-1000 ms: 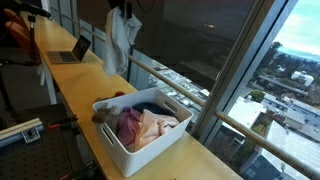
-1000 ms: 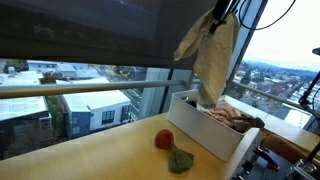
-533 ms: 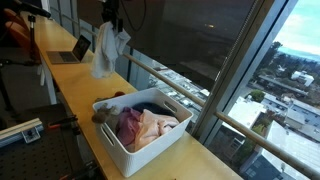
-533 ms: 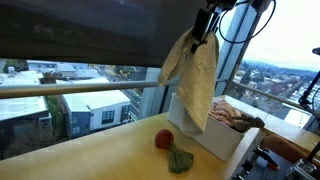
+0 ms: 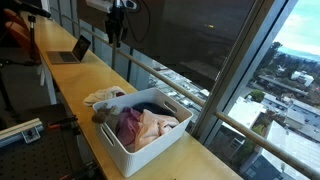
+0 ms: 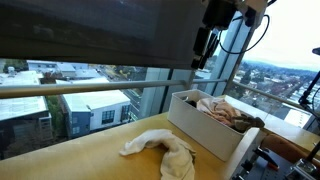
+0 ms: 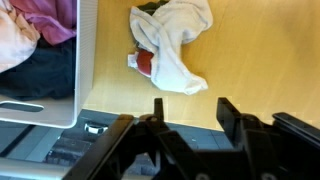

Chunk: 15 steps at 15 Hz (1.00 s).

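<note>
A white cloth [image 5: 105,97] [image 6: 160,150] lies crumpled on the wooden counter, right beside the white basket [image 5: 143,155] [image 6: 198,130]. In the wrist view the cloth [image 7: 175,40] partly covers a red object [image 7: 143,63]. My gripper [image 5: 117,32] [image 6: 203,48] hangs high above the cloth and touches nothing. Its jaws [image 7: 192,108] stand open with only bare counter between them. The basket [image 7: 86,60] holds pink, beige and dark clothes [image 5: 140,127].
A laptop [image 5: 72,50] stands further along the counter [image 6: 80,160]. A window wall with a metal railing [image 5: 170,80] runs along the counter's far side. A small brown thing [image 5: 100,116] lies at the basket's corner.
The gripper lowered the hanging cloth, then opened. The cloth fell onto the counter beside the basket, over the red object.
</note>
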Available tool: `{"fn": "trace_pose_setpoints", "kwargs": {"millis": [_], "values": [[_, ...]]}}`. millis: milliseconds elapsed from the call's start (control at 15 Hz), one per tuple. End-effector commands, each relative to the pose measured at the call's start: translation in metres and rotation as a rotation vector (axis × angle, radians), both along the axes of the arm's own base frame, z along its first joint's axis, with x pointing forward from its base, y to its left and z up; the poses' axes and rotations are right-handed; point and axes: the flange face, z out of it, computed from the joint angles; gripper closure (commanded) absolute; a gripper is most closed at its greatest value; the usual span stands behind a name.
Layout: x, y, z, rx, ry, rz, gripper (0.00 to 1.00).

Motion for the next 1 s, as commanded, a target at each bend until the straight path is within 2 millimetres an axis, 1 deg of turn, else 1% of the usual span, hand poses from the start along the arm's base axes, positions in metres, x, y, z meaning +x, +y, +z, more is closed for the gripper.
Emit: {"fn": "trace_pose_setpoints", "kwargs": {"millis": [0, 67, 133, 333, 467, 533, 667, 800, 933], "values": [[0.000, -0.047, 0.001, -0.033, 0.007, -0.052, 0.10], [0.000, -0.068, -0.004, -0.043, 0.012, -0.077, 0.03], [0.000, -0.086, -0.010, -0.055, 0.018, -0.101, 0.00], [-0.011, -0.147, -0.040, -0.103, 0.061, -0.165, 0.00], [-0.022, -0.178, -0.065, -0.130, 0.100, -0.199, 0.00], [-0.029, -0.191, -0.076, -0.142, 0.120, -0.212, 0.00], [-0.042, -0.210, -0.098, -0.162, 0.149, -0.234, 0.00], [-0.053, -0.225, -0.117, -0.177, 0.173, -0.249, 0.00], [-0.062, -0.237, -0.132, -0.192, 0.192, -0.259, 0.00]]}}
